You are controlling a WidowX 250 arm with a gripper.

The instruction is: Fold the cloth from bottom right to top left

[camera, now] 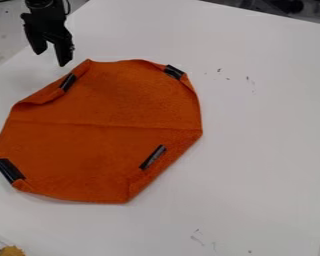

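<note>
The gripper (51,58) is hanging released near the cloth (102,102), and it's needing a firm lower-right pinch, then a low diagonal carry!

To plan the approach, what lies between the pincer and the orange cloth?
In the camera view, only bare white tabletop shows between the pincer and orange cloth.

The cloth (102,105) is laid on the table (269,150), left of centre. Four strips are set around it: one at the back left (68,82), one at the back right (174,72), one at the front left (9,170), one at the front right (152,157). The gripper (51,58) is seen behind the cloth, at left. A small knobbly object (12,251) is placed in the front left corner, before the cloth.
</note>
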